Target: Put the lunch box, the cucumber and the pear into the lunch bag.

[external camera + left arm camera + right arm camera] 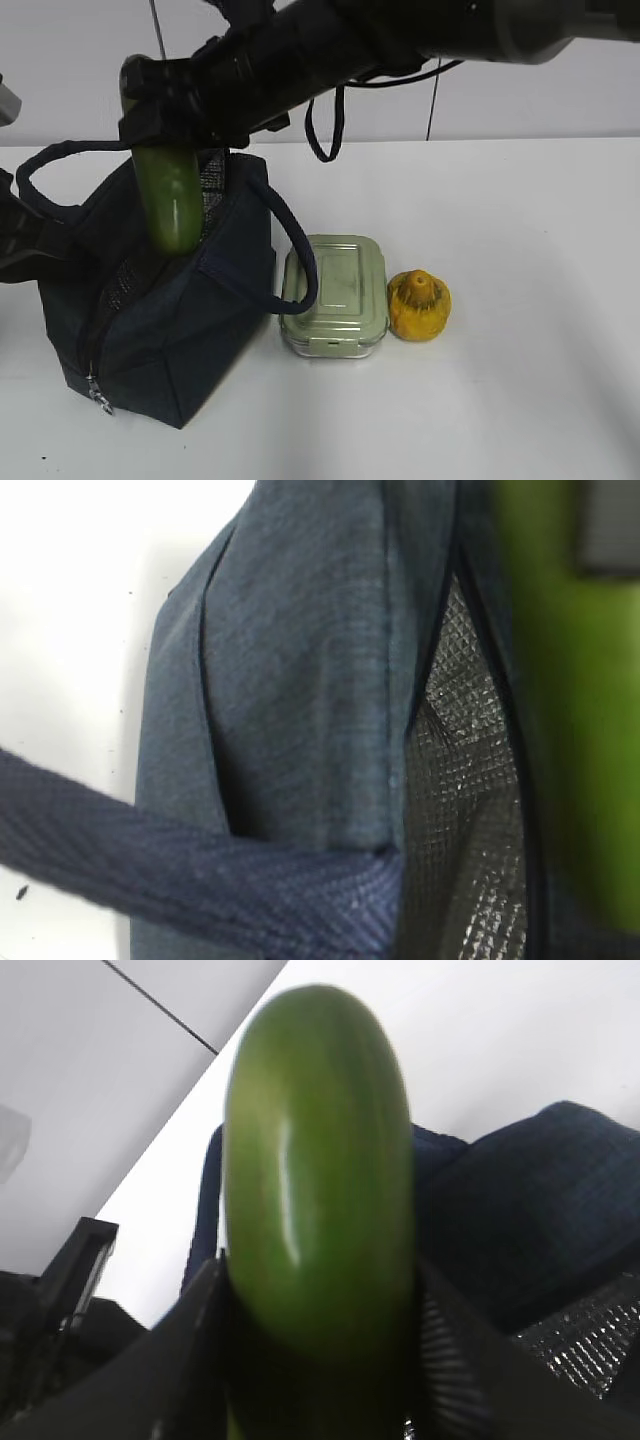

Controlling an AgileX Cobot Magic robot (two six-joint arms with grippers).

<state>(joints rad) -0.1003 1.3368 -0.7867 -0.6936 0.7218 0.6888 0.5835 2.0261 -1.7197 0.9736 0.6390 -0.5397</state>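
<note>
Your right hand [150,110] is gripping the cucumber [170,205] above the lunch bag [160,320], your left hand's state being untellable, while the lunch box [335,295] and pear [419,305] are waiting on the desk [520,300]: 0 of 3 in.

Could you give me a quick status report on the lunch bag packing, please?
Right gripper shut on cucumber, held upright over open lunch bag. Left gripper state unclear. Lunch box and pear on table. Opening unobstructed.

Right claw [160,125] reaching across from upper right, clamped; left claw [15,245] at far left, state unclear.
</note>
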